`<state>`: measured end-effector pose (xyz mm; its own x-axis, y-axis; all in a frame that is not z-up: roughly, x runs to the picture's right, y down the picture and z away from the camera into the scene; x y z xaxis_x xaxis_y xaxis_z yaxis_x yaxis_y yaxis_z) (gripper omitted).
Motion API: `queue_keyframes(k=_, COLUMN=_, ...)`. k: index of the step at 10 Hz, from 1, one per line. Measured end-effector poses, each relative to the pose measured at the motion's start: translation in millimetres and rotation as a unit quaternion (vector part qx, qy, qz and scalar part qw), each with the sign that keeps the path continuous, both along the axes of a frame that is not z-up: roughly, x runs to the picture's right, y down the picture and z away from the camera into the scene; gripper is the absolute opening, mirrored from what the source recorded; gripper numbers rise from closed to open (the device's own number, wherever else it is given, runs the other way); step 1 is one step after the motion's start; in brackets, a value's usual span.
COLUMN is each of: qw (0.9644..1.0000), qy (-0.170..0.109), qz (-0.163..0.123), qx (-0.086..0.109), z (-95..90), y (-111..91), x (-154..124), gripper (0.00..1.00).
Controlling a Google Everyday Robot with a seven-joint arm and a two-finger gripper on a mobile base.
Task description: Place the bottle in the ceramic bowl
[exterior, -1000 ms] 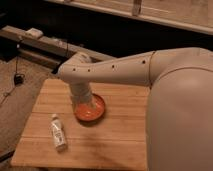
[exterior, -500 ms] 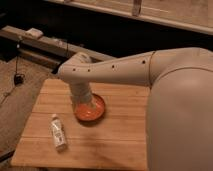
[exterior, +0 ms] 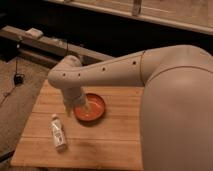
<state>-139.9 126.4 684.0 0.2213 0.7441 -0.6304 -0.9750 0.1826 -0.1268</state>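
Wooden table (exterior: 117, 142) holds the bottle (exterior: 58, 132), lying flat near-left of the ceramic bowl (exterior: 96, 111). The gripper (exterior: 79, 106) hangs over the bowl's left rim; it is partly open, not clenched. The bottle is probably light and slippery, and best gripped mid-body.

Gripper (exterior: 76, 108) well above ceramic bowl's (exterior: 98, 106) left edge. Bottle (exterior: 58, 133) lies flat on counter (exterior: 112, 146), near bowl, not touching.
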Motion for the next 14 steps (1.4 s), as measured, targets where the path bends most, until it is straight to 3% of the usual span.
queue_keyframes(k=3, qw=0.9984, qy=-0.046, qz=-0.034, qx=0.005, z=-24.0, y=27.7, x=-41.5, gripper=0.65)
queue_keyframes(k=6, qw=0.9955, qy=-0.076, qz=-0.055, qx=-0.007, z=-25.9, y=45.4, x=-65.4, gripper=0.65)
queue_keyframes(k=10, qw=0.9876, qy=-0.111, qz=-0.11, qx=-0.022, z=-8.9, y=78.7, x=-113.2, gripper=0.65)
queue_keyframes(k=14, qw=0.9834, qy=-0.115, qz=-0.135, qx=-0.035, z=13.0, y=96.0, x=-137.3, gripper=0.65)
